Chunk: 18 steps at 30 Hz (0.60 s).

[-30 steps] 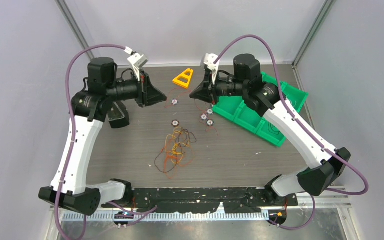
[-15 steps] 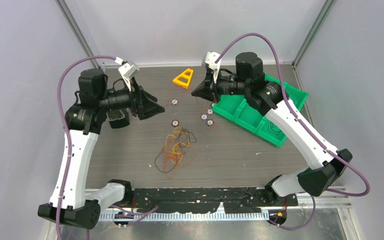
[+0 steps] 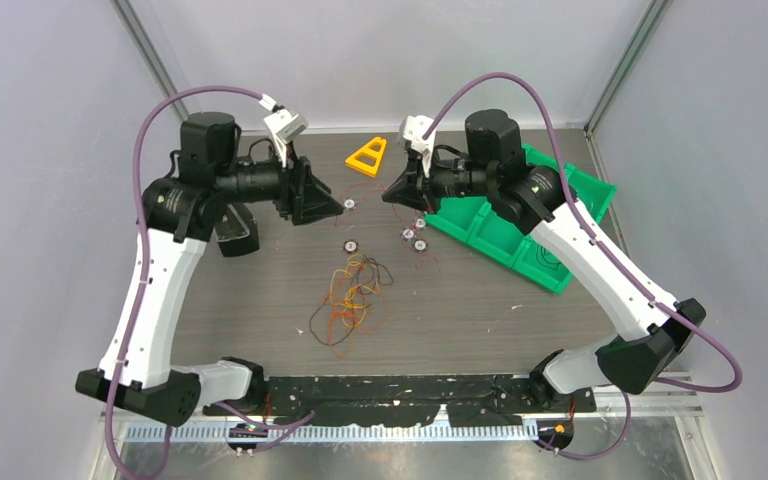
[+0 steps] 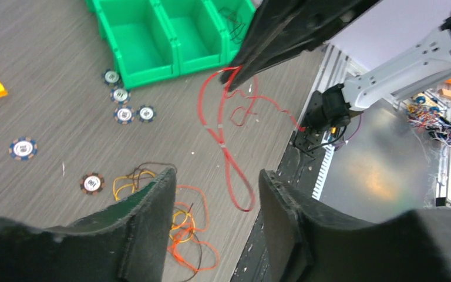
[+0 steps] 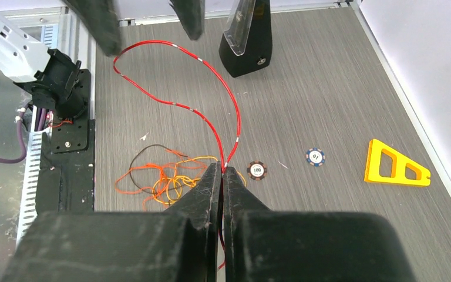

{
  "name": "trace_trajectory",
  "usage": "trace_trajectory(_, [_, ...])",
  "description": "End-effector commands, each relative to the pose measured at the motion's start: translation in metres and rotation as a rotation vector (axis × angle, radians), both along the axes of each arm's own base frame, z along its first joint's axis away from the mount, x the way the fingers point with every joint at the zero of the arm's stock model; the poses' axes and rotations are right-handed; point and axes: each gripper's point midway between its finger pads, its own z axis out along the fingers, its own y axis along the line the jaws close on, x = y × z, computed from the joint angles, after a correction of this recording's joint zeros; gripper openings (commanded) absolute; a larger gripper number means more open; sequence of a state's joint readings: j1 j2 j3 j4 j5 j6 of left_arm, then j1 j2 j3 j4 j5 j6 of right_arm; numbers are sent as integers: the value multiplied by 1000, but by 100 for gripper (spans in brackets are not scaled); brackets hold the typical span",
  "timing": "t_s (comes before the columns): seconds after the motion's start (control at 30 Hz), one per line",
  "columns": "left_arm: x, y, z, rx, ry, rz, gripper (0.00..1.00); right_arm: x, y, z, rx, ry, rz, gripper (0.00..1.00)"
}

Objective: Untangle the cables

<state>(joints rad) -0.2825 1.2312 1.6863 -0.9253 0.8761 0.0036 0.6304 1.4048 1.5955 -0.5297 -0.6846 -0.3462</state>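
The right fingers (image 5: pixel 222 176) are squeezed tight on a red cable (image 5: pixel 195 57). They hold it up in the air, above the counter (image 3: pixel 460 300). The red cable makes a long thin loop that hangs out from the right fingers toward the left fingers (image 3: pixel 336 206). The left fingers are spread wide apart and hold nothing. In the left wrist view the red loop shows in the gap between them, farther off, and does not touch them.

The rest of the cables lie in a loose cable bundle (image 3: pixel 352 295) on the counter, nearer the arm bases than both sets of fingers. It has orange, yellow and dark loops that cross over each other. The red cable is up and apart from it.

One poker chip (image 4: pixel 93 183) lies just beside the bundle on its far side. More poker chips (image 4: pixel 124 114) sit in a small group near the green bin (image 4: pixel 170 35), below the right fingers. One more chip (image 3: pixel 348 203) lies right by the tips of the left fingers.

The green bin sits under the right arm and has several boxes in a row. A thin dark wire (image 4: pixel 230 17) lies in one of them. An orange triangle (image 3: pixel 367 156) lies at the far side of the counter, between the two arms. A black stand (image 5: pixel 246 41) with a clear front sits under the left arm.
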Motion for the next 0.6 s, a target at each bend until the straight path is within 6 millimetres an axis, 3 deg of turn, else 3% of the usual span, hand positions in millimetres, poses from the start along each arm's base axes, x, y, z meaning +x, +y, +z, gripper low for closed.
trace_trajectory(0.0, [6,4,-11,33,63,56,46,-8,-2,33,47,-79,12,5])
trace_trajectory(0.1, [7,0,-20,34,114,38,24,-11,-1,40,63,-77,19,5])
trace_trajectory(0.27, [2,-9,-28,-14,148,-30,0,-13,3,55,123,-60,22,5])
trace_trajectory(0.47, [1,-29,-32,-135,150,-92,0,-22,16,84,297,-18,68,5])
trace_trajectory(0.57, [6,-43,-33,-182,142,-108,0,-26,23,108,420,38,102,5])
